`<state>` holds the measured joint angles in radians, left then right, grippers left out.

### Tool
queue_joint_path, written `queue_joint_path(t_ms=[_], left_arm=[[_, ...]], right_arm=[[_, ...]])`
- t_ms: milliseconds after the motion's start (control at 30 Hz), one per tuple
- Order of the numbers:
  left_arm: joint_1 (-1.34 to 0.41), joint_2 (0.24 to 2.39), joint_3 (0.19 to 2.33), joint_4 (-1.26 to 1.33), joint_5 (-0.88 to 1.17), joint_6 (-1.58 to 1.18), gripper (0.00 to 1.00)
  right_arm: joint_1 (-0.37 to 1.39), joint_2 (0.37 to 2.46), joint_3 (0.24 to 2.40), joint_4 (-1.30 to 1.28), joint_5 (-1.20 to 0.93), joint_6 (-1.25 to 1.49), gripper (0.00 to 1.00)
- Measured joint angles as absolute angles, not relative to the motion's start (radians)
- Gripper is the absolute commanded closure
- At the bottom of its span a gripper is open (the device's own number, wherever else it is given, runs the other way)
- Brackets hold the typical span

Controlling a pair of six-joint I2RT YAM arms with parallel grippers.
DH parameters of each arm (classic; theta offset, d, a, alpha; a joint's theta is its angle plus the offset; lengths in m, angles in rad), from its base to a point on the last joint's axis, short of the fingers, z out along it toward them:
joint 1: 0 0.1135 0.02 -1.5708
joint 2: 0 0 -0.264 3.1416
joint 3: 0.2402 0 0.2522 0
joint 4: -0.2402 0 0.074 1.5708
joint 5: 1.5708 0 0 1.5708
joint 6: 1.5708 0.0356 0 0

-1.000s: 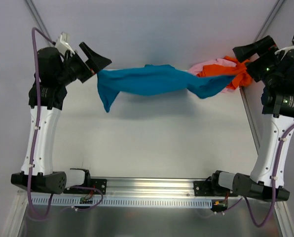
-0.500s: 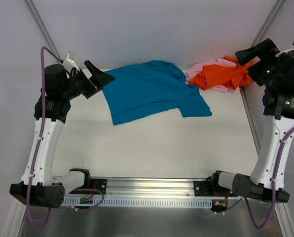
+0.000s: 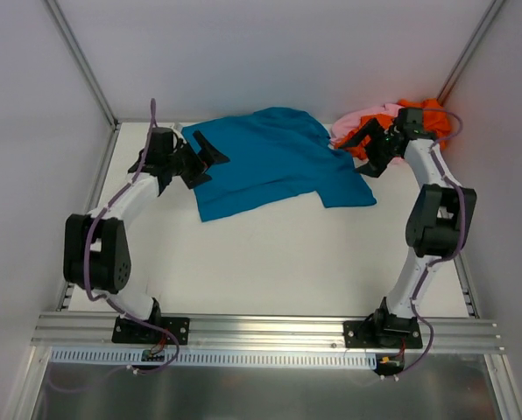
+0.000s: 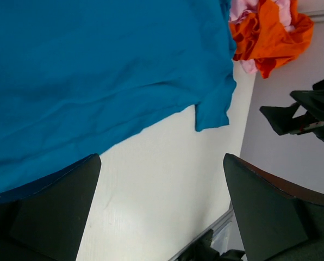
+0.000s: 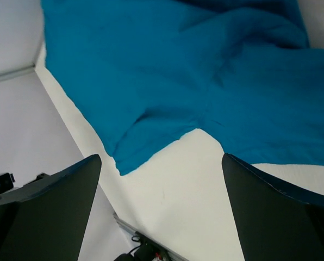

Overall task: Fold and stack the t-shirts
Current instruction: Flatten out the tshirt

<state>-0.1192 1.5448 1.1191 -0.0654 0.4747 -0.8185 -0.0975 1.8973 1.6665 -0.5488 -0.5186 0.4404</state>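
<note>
From above, the teal-blue t-shirt (image 3: 270, 162) lies spread flat on the white counter (image 3: 270, 254). The left claw (image 3: 204, 162) sits at its left edge, jaws wide and gripping nothing. The right claw (image 3: 363, 150) is at its right edge, likewise released and empty. The orange t-shirt (image 3: 434, 112) and pink t-shirt (image 3: 356, 119) are bunched together against its right shoulder.

The left wrist view shows the teal-blue t-shirt (image 4: 97, 70) beyond the spread left claw (image 4: 162, 159), with the orange t-shirt (image 4: 265, 38) past its far corner.

The right wrist view shows a sleeve of the teal-blue t-shirt (image 5: 178, 70) ahead of the parted right claw (image 5: 161, 159).
</note>
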Motion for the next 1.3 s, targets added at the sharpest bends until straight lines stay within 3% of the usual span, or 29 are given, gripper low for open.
queue_joint_path(t_ms=[233,600,900,1300], left_arm=[[-0.176,1.806,1.261,0.060,0.458,-0.796,0.01],[-0.222,2.019,1.399,0.070,0.451,-0.770,0.01],[-0.223,2.070,1.384,0.002,0.453,-0.764,0.01],[-0.224,1.936,1.165,0.011,0.498,-0.725,0.01]], right_arm=[[-0.048,2.091,1.712,-0.550,-0.570,0.453,0.01],[-0.048,2.186,1.750,-0.540,-0.564,0.442,0.01],[-0.048,2.172,1.611,-0.538,-0.542,0.450,0.00],[-0.042,1.929,1.289,-0.542,-0.489,0.439,0.01]])
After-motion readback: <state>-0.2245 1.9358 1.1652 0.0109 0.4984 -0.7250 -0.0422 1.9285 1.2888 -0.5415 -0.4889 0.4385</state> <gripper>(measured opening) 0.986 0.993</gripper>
